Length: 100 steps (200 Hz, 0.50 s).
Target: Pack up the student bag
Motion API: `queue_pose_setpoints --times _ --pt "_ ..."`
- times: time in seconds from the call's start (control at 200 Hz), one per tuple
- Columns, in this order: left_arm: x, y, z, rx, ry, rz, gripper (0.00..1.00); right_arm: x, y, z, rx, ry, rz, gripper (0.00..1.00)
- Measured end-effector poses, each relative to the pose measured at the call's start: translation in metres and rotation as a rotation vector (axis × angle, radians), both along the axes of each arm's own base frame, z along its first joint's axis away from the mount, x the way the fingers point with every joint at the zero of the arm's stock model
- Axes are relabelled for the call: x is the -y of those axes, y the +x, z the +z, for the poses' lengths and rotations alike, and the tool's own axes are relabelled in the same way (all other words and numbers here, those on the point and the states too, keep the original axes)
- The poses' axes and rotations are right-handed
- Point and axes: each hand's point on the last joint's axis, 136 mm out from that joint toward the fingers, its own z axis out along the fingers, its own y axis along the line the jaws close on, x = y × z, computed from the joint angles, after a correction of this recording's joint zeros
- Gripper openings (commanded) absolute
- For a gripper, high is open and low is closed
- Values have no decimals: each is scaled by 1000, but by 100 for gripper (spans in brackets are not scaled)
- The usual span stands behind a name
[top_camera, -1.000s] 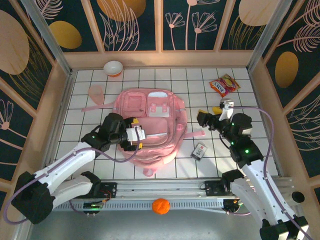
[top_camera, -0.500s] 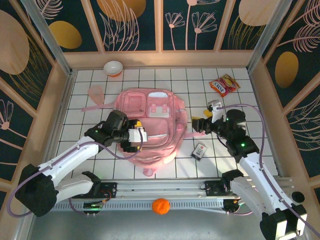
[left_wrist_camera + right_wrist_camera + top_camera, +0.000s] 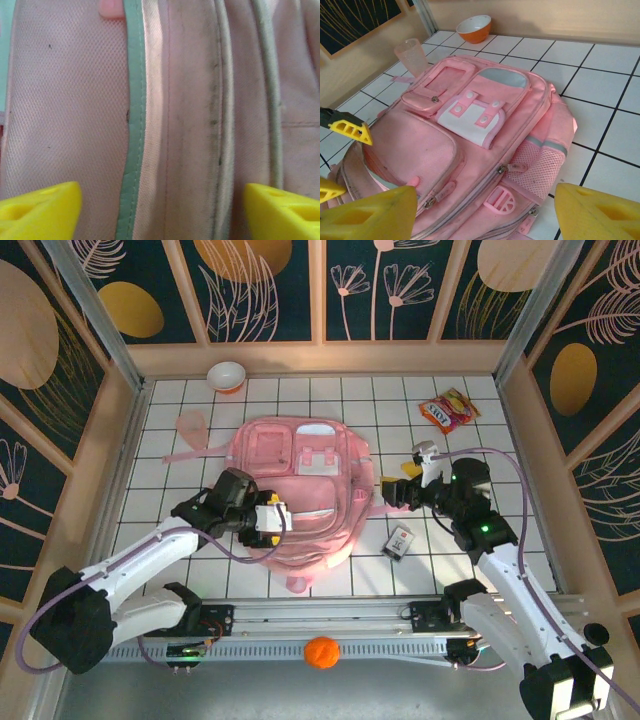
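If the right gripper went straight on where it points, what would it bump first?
Probably the pink backpack, near its mesh side pocket, straight ahead of the open right gripper; depth is hard to judge.

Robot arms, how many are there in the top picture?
2. The left arm reaches over the near left part of the student bag; the right arm reaches toward the bag's right edge.

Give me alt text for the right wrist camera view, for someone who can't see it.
A pink student bag lies flat, pockets up, on a white tiled table, framed by the open yellow fingers of the right gripper. Beyond it stand a translucent cup and an orange bowl.
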Motion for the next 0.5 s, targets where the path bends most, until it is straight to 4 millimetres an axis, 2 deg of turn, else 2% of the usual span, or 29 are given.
queue_pose_setpoints --times 0.065,0.155,0.26,0.42,0.5 --pt "-1 5 -3 6 8 23 45 -1 -1 0 4 -2 7 71" --pt "-1 8 -3 2 0 54 32 -2 -2 0 8 -3 19 67" --pt "2 14 5 13 -41 92 0 -3 -2 -1 13 -12 32 65" --pt "5 22 35 48 -196 157 0 -7 -4 -4 25 -33 72 62" --pt "4 22 44 41 -271 184 0 -10 -4 -8 36 -54 102 60"
